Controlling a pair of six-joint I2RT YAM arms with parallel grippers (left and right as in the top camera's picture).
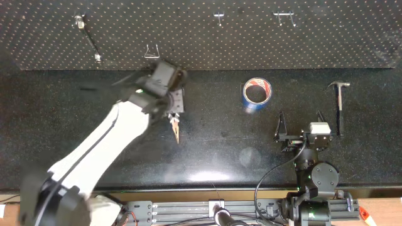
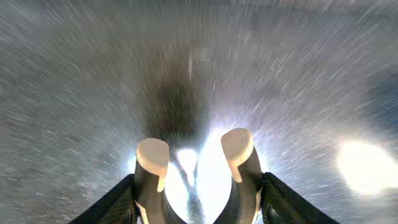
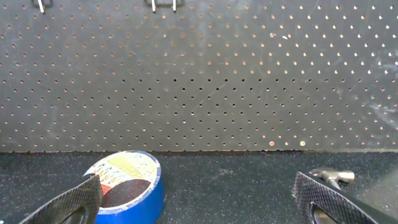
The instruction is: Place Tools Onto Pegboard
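Blue tape roll (image 3: 124, 171), silver-headed hammer (image 1: 340, 103), dark handle

the pegboard (image 3: 199, 81) is dark, matt perforated board with bright metal wire hooks (image 1: 218, 17); the table (image 1: 220, 144) is black, fine-grained, faintly shiny; tape roll (image 3: 149, 199) glossy blue plastic; hammer (image 3: 333, 176) head polished metal; handle ends of the tool in the left gripper (image 2: 194, 152) smooth cream plastic

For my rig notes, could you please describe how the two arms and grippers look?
The left arm is white with a black wrist and a small green light; the left gripper has black fingers and holds a tool with cream-ended handles. The right arm is black, with a pale block at the wrist and a black cable looping to its base; the right gripper has black fingers.
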